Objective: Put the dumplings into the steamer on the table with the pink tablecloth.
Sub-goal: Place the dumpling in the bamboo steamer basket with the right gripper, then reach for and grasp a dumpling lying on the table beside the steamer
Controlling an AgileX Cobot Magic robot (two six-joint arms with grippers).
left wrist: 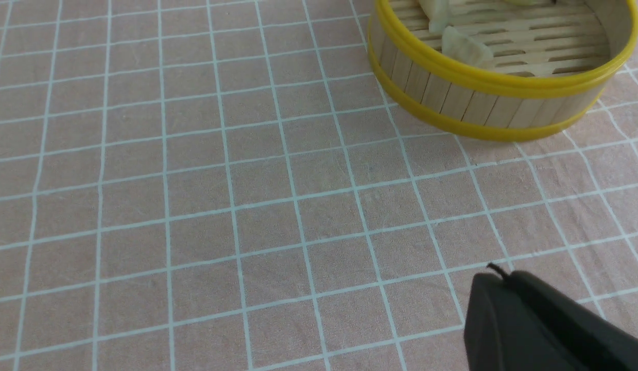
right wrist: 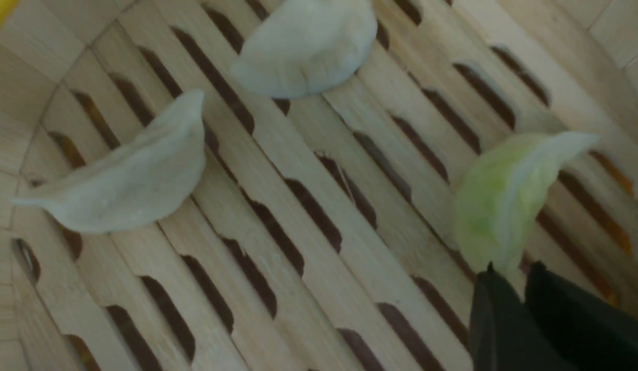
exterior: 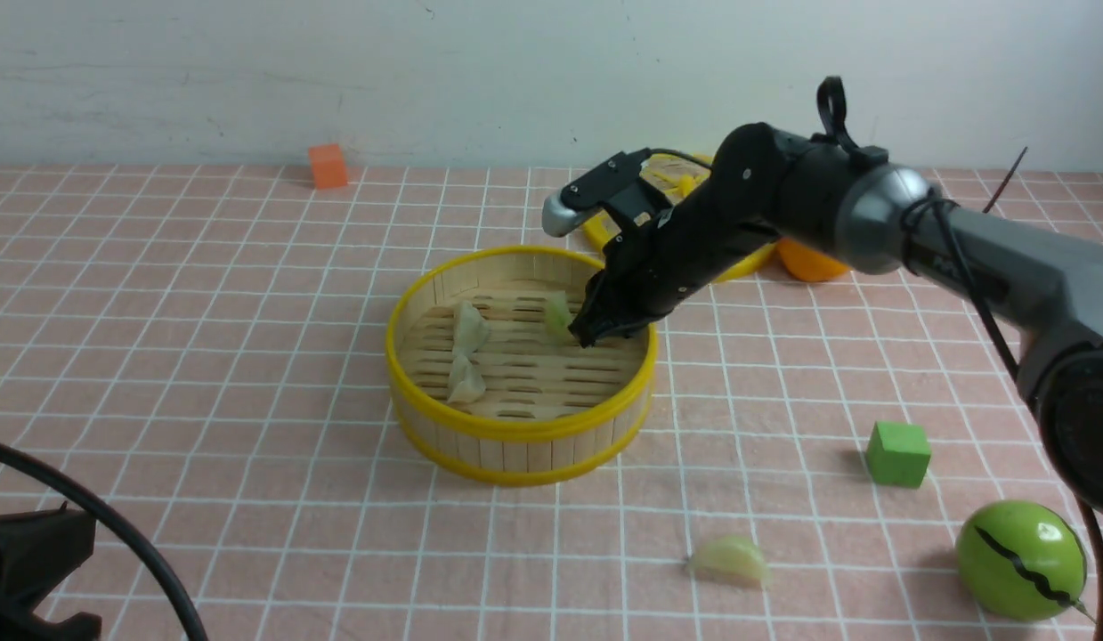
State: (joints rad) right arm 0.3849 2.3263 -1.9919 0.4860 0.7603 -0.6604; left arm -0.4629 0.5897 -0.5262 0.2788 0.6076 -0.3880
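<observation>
The steamer [exterior: 523,445] is pale slatted wood, matt, with smooth, slightly glossy yellow rims. The cloth [exterior: 275,534] looks matt and slightly wrinkled. The green ball [exterior: 1021,560] is glossy and smooth.

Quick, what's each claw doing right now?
Left claw: closed, empty.
Right claw: slightly open, tips right by the green dumpling in the steamer.

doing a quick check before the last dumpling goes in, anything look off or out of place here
Nothing looks spilled or damaged. The one stray is a pale green dumpling on the pink tablecloth, outside the steamer; odd only because the other three lie inside. The steamer itself sits level.
</observation>
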